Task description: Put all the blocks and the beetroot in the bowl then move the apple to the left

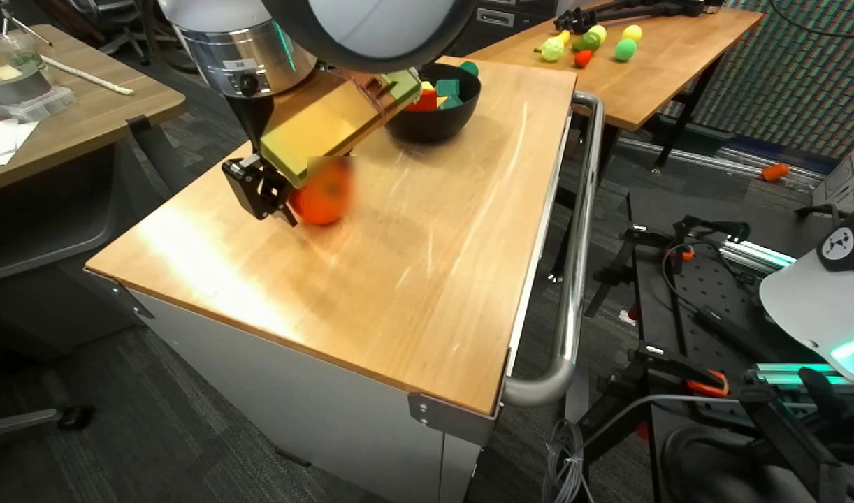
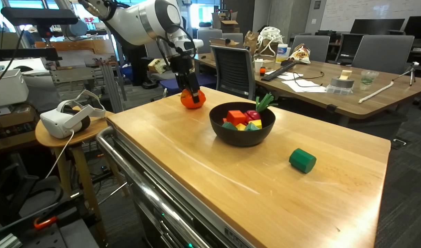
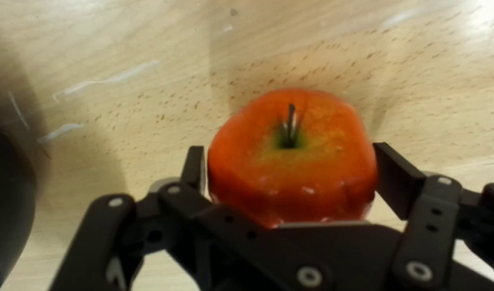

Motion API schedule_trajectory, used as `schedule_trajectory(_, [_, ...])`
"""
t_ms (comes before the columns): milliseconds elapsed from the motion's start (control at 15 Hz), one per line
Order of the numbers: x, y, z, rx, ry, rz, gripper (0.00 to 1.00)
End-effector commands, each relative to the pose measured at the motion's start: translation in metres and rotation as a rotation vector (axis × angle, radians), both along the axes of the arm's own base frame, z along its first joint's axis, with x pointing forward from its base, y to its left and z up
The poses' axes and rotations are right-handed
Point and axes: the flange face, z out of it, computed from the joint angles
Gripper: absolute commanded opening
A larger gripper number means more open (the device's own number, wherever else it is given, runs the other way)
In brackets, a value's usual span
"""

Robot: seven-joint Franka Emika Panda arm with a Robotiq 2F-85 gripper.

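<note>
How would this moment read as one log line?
gripper: open around apple | bowl: holds blocks, beetroot | green block: on table, outside bowl

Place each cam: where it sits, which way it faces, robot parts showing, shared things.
Wrist view: by the gripper, facing down at the apple; fingers show, plus a bit of bowl at left.
Exterior view: high, on the apple's side of the table, facing down across it, rail at right; arm and gripper show.
Exterior view: lower, on the bowl's side, facing the apple, rail at left, green block nearest; arm and gripper show.
Shared by both exterior views: apple, bowl, rail, arm; they seem roughly opposed.
</note>
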Motion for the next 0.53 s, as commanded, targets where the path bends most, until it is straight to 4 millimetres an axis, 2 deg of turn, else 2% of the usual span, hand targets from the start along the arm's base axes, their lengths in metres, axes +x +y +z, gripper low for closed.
schedule_trajectory(0, [-0.014, 0.009, 0.050, -0.010, -0.036, 0.023, 1.00])
schedule_trajectory(200, [-0.044, 0.006, 0.100, -0.040, -0.080, 0.072, 1.00])
schedule_trajectory(333, [-0.062, -0.005, 0.135, -0.080, -0.164, 0.085, 1.00])
schedule_trajectory(467, [-0.082, -0.025, 0.167, -0.119, -0.249, 0.093, 1.00])
